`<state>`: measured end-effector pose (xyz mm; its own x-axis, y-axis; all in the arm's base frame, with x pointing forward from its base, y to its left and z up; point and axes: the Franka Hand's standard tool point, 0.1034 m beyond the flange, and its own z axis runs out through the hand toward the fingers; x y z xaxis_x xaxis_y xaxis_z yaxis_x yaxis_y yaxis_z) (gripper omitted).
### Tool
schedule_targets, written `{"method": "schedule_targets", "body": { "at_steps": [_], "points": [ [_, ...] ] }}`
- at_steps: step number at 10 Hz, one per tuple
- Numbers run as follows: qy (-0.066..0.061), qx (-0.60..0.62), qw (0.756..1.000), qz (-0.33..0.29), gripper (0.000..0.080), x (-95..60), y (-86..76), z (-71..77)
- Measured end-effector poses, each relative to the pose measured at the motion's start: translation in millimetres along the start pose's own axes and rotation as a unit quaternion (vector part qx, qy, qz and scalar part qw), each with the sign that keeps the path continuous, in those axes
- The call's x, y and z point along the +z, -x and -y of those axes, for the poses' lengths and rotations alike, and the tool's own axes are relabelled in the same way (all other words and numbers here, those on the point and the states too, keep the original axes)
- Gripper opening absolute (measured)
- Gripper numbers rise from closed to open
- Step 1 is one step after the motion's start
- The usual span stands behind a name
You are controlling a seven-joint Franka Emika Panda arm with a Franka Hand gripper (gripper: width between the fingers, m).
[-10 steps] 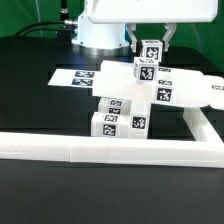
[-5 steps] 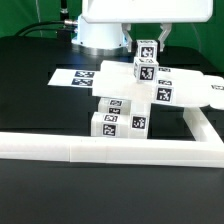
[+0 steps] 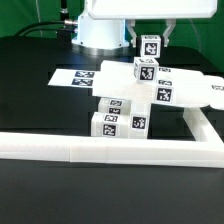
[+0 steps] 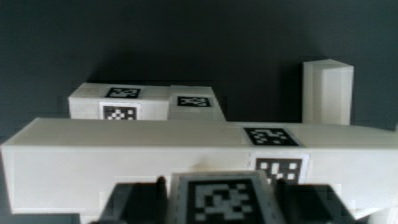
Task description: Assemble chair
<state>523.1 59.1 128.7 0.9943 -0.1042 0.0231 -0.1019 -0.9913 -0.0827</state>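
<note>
Taking the white border rail [image 3: 110,149] as landmark, the chair parts [image 3: 135,102] are seen just behind its long front run, stacked in tagged blocks and slabs inside its corner. Behind and above that stack, a small tagged cube [image 3: 151,47] is held off the others, pinched between the jaws of the gripper [image 3: 150,42]. Farthest back, the robot's base stands before the green backdrop.

The hand [image 3: 150,40] is holding its tagged cube [image 3: 151,47] — nothing more.
</note>
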Motion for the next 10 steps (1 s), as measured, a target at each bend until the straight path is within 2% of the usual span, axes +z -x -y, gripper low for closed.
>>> {"method": "schedule_targets", "body": {
  "at_steps": [1, 10],
  "points": [
    [0.002, 0.001, 1.0, 0.001, 0.0285, 4.1, 0.7, -0.9],
    [0.004, -0.006, 1.0, -0.02, 0.0285, 3.7, -11.2, 0.7]
  ]
}}
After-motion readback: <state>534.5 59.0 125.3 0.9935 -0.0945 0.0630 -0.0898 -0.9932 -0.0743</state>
